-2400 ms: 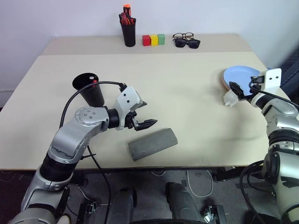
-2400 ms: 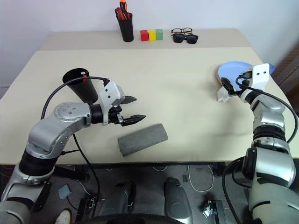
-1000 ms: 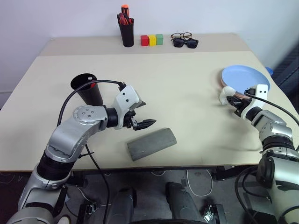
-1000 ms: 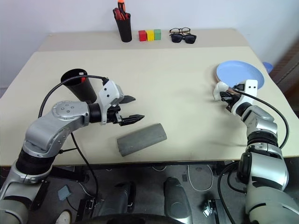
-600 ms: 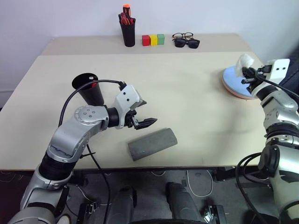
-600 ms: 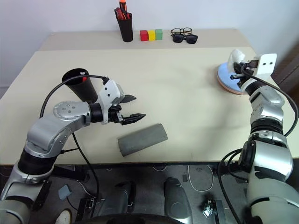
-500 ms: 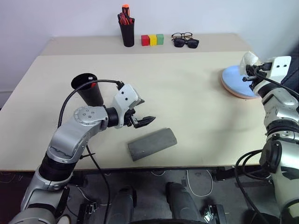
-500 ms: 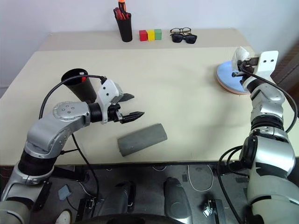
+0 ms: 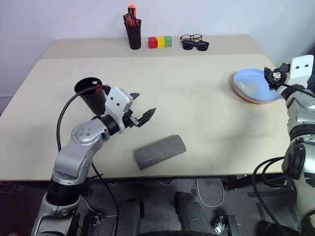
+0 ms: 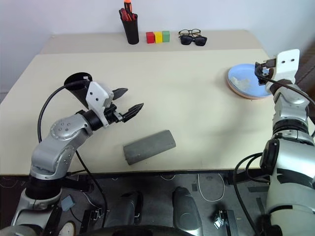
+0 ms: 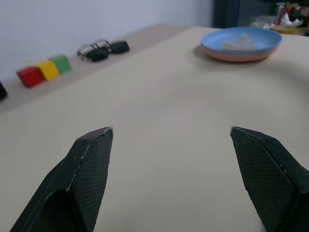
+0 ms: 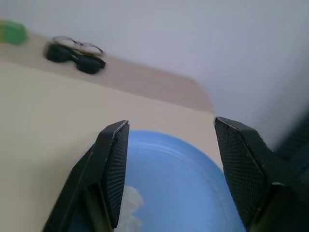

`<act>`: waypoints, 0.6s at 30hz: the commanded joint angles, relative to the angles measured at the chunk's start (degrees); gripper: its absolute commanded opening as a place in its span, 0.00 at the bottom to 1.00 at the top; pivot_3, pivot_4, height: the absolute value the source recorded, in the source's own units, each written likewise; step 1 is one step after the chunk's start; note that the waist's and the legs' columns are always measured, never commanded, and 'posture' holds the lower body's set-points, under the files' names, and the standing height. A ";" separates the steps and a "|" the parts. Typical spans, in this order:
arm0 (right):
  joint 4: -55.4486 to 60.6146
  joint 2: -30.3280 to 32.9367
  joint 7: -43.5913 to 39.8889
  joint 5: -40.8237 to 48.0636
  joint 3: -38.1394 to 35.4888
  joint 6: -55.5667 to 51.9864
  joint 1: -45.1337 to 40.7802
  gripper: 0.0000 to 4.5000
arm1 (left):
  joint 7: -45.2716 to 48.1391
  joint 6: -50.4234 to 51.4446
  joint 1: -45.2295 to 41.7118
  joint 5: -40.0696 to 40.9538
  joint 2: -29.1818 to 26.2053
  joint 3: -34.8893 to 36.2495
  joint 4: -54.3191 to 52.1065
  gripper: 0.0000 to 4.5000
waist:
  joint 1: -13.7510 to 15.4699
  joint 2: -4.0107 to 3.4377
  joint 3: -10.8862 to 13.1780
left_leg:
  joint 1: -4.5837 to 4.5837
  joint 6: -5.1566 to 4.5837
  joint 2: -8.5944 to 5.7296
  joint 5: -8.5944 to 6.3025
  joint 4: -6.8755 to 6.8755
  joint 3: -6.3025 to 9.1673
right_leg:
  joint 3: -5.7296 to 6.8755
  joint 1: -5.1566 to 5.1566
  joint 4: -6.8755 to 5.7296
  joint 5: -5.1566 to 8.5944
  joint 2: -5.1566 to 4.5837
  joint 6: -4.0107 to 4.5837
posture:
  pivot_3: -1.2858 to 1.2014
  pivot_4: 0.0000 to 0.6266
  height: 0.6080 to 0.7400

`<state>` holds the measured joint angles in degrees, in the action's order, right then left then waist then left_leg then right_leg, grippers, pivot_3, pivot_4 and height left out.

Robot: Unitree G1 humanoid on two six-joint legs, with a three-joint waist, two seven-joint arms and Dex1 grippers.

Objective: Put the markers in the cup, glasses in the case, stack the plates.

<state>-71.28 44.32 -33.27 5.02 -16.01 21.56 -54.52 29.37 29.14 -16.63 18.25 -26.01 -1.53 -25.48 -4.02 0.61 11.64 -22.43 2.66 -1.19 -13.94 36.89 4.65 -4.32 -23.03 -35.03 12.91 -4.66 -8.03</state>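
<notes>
Now the blue plate (image 9: pixel 255 84) sits on the pink plate (image 9: pixel 246 98) near the bench's (image 9: pixel 197 113) right edge, a crumpled white scrap lying in it, so the stacking looks done. The right tool (image 12: pixel 166 150) hangs just above the blue plate's rim with its fingers spread and nothing between them, which reads as a release. The left tool (image 9: pixel 140 110) hovers between the black cup (image 9: pixel 92 93) and the grey case (image 9: pixel 160 151), also spread wide and empty. The case lies shut near the front edge. A red marker tip shows inside the cup, near the left edge. Two pairs of spectacles (image 9: pixel 195 42) rest along the back edge beside three coloured blocks (image 9: pixel 161 42) and a pen holder (image 9: pixel 134 32).
</notes>
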 commanded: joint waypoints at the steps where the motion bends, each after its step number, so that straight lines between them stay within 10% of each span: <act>1: 8.74 3.08 -12.55 5.46 -2.33 0.46 6.47 0.62 | 3.10 -4.75 3.48 1.68 -0.88 2.96 -1.30 0.88 | 0.13 0.00 0.00 | -0.01 0.00 0.00 0.00 0.01 -0.01 | 0.00 0.00 0.01 0.00 0.00 0.00 | 0.52 0.24 1.00; 18: 53.53 6.52 -34.36 27.23 -26.04 -11.11 66.45 0.62 | 17.25 -23.38 19.20 8.78 -3.29 15.33 8.71 0.88 | 1.13 0.01 -0.05 | 0.06 -0.01 0.07 -0.06 0.16 -0.20 | -0.11 0.02 0.08 0.26 -0.06 -0.04 | 0.52 0.24 1.00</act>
<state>-19.87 50.92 -66.55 30.39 -39.61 10.01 11.67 44.77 7.09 2.54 25.60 -28.66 12.70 -16.71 -2.89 0.62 11.59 -22.37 2.66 -1.11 -14.01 37.05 4.45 -4.43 -23.01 -34.93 13.17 -4.72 -8.06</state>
